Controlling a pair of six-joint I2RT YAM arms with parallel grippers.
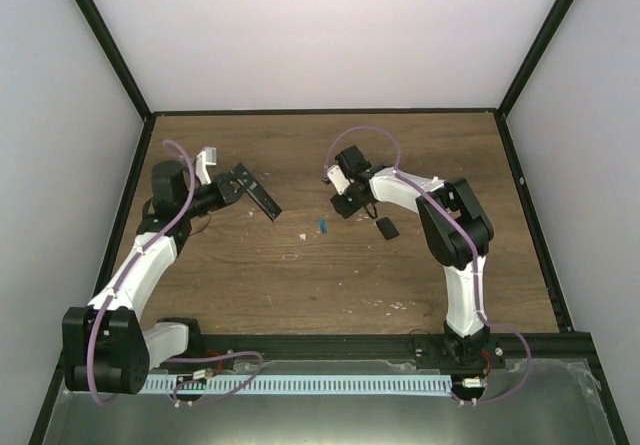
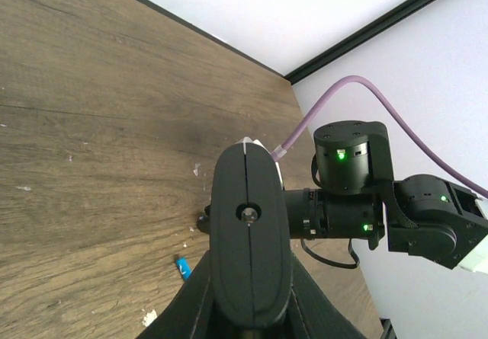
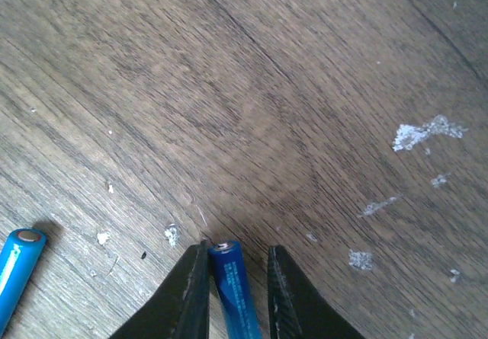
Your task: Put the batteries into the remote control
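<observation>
Brown wood-grain bench [image 1: 300, 295] is lying between pale walls, with black rails running along its edges.

Two batteries are showing, both blue with pale ends. The first battery [image 3: 232, 289] is sitting between the fingers of the right claw [image 3: 237, 246], its metal end pointing out past the fingertips. It is touching one finger while a thin gap is showing at the other, so this claw is standing spread around it and not pinching it. The second battery [image 3: 17, 267] is lying flat on the bench off to one side of that claw, apart from it and partly cut off by the picture's edge.

One remote control [image 1: 258, 195] is in view, a slim black bar. The left claw [image 1: 232, 187] is pressed together on it, gripping it near one end and holding it above the bench (from the left wrist it is showing end-on and is filling the middle of the view, hiding the fingertips). It is well apart from the right claw.

One short black cover piece [image 1: 386, 228] is resting on the bench just beside the right claw, on the side toward that arm's base. Several white specks [image 3: 423, 132] are dotting the wood ahead of the right claw.
</observation>
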